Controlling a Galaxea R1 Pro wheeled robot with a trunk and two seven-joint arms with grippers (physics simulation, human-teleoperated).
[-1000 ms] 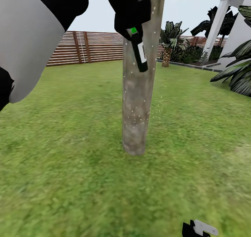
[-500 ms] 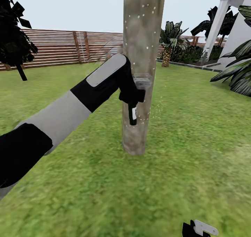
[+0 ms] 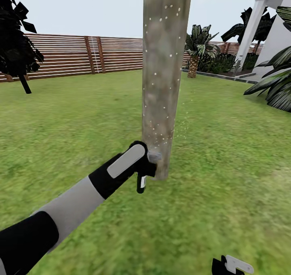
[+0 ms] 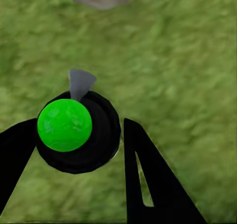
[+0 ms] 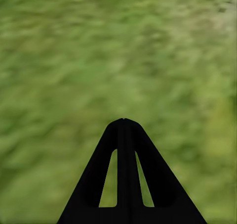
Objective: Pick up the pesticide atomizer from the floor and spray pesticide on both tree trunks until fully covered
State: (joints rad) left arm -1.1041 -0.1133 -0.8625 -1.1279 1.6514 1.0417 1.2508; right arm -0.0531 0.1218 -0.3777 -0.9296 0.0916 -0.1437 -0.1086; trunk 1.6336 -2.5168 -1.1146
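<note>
trunk: mottled grey-brown smooth column tree trunk (image 3: 161,85), dotted with tiny white pesticide specks (image 3: 159,135), standing on blurry green lawn (image 3: 81,117)
atomizer: small black pesticide atomizer (image 3: 141,183) with white label, round green cap (image 4: 64,124), hanging down just beside trunk base
left gripper (image 4: 79,150): black fingers clamped around atomizer
right gripper (image 5: 124,135): fingers pressed together, holding nothing, over grass
background: brown slatted wooden fence (image 3: 81,54)

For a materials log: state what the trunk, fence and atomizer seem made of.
Trunk: apparently bark, matte, mottled grey-brown, dotted with white specks.
Fence: probably wood, brown horizontal slats on posts.
Atomizer: likely plastic, black body with smooth green cap; render leaves it uncertain.
</note>
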